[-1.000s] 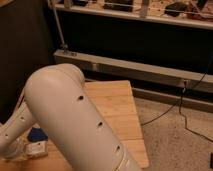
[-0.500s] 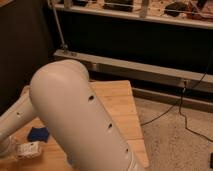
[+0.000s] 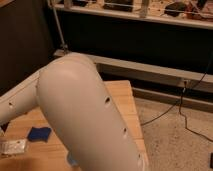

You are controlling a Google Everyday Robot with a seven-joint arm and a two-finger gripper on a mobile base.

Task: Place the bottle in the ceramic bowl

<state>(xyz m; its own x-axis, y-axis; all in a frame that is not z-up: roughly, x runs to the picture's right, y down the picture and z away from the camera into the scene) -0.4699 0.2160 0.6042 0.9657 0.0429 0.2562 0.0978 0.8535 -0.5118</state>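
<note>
Camera view: gripper mostly out of frame, past the left edge where the arm's slimmer link exits; jaw state cannot be told. Smooth, rounded white arm shell (image 3: 85, 115), dotted with small dark holes, fills the centre. Part of the gripper, a whitish oblong, shows above the light wooden table (image 3: 122, 107) at lower left, its greyish print unreadable. Flat blue sponge (image 3: 39, 134) on the table. Speckled floor (image 3: 175, 145) to the right.

Arm (image 3: 90, 125) fills mid-frame: its fat white upper link runs from bottom right up to a rounded elbow (image 3: 67, 67). The thinner forearm (image 3: 17, 100) slopes down-left from there and exits at the left edge. Gripper is mostly out of view, somewhere past that edge.
</note>
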